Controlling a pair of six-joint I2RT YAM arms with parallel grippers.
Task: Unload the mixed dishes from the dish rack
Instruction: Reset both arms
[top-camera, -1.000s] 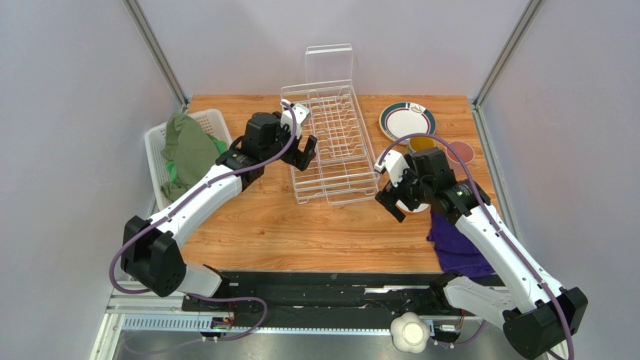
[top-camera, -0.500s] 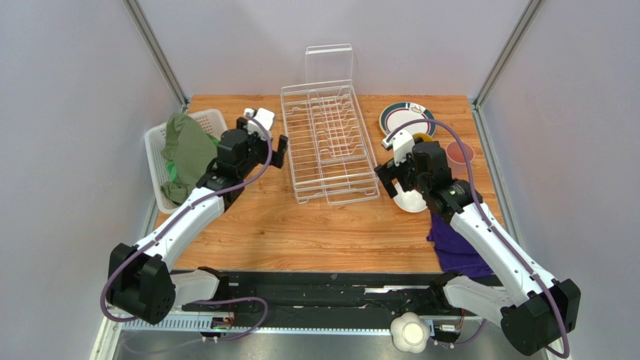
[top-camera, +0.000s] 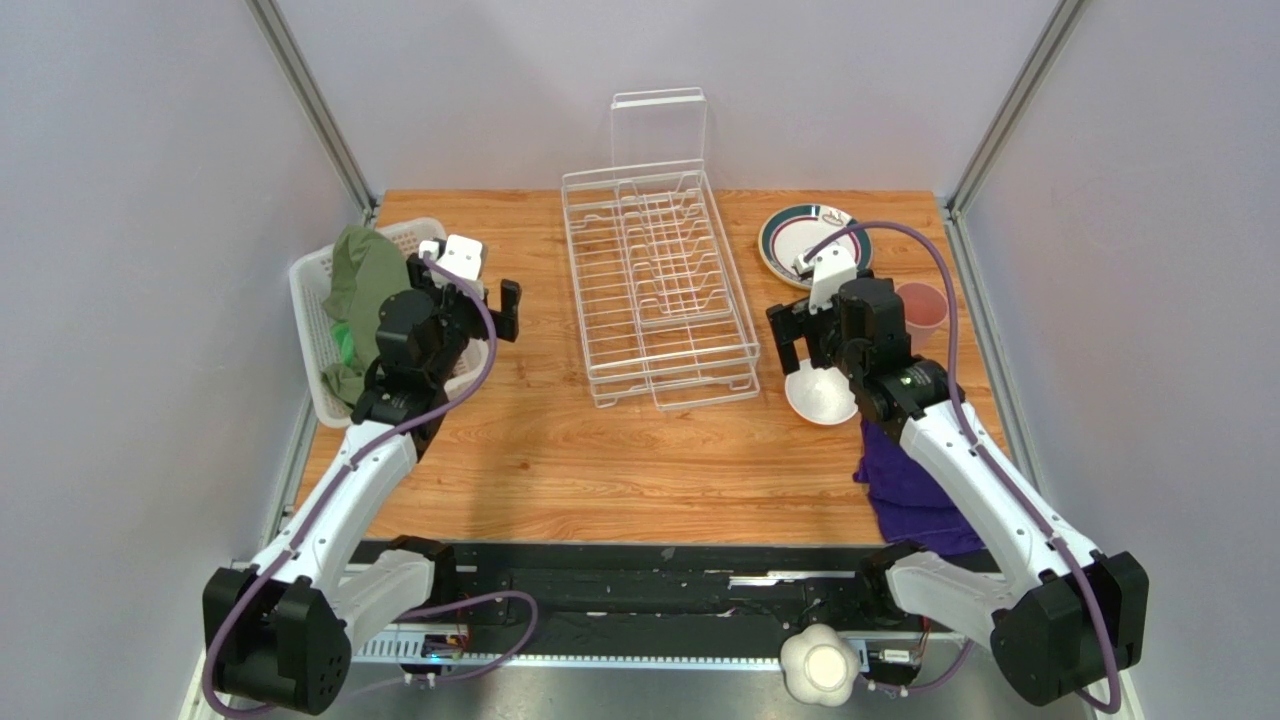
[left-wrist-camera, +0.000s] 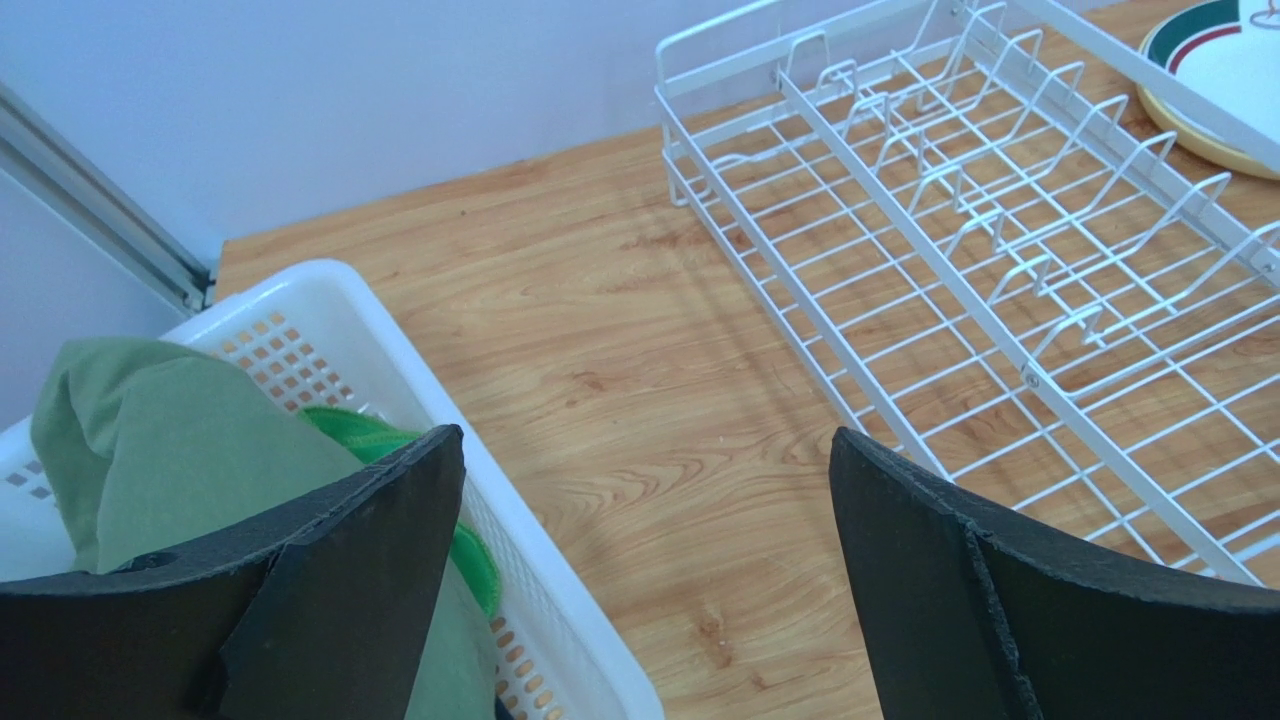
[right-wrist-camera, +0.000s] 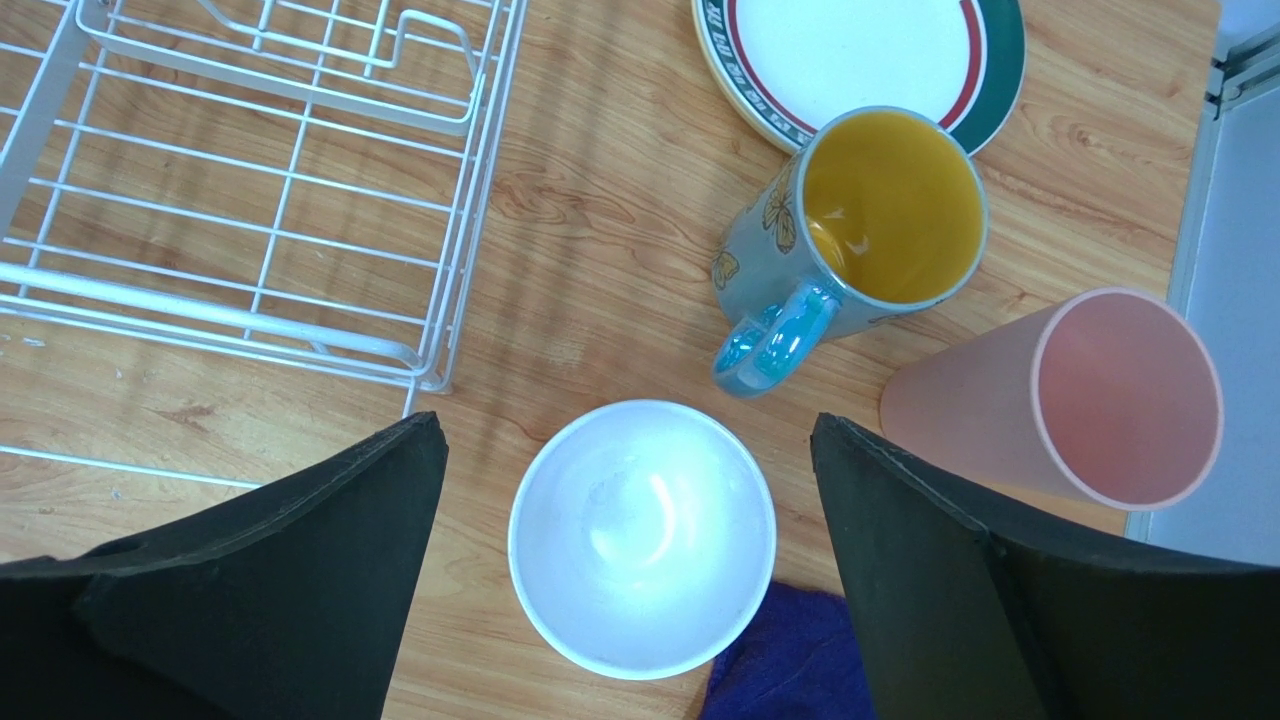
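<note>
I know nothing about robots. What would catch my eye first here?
The bare white wire rack in the middle of the wooden table, with the left arm and right arm beside it, jaws open. Right of it sit a plate, mug, pink cup and white bowl; at the left edge, a basket holds green cloth.

1. Top external: high behind the arm bases, looking down over the whole tabletop (top-camera: 601, 450).
2. Left wrist: close, oblique, facing the dish rack (left-wrist-camera: 962, 270) and white basket (left-wrist-camera: 323, 338).
3. Right wrist: close, straight down; all views share dish rack and dark-rimmed white plate (right-wrist-camera: 857, 45).
</note>
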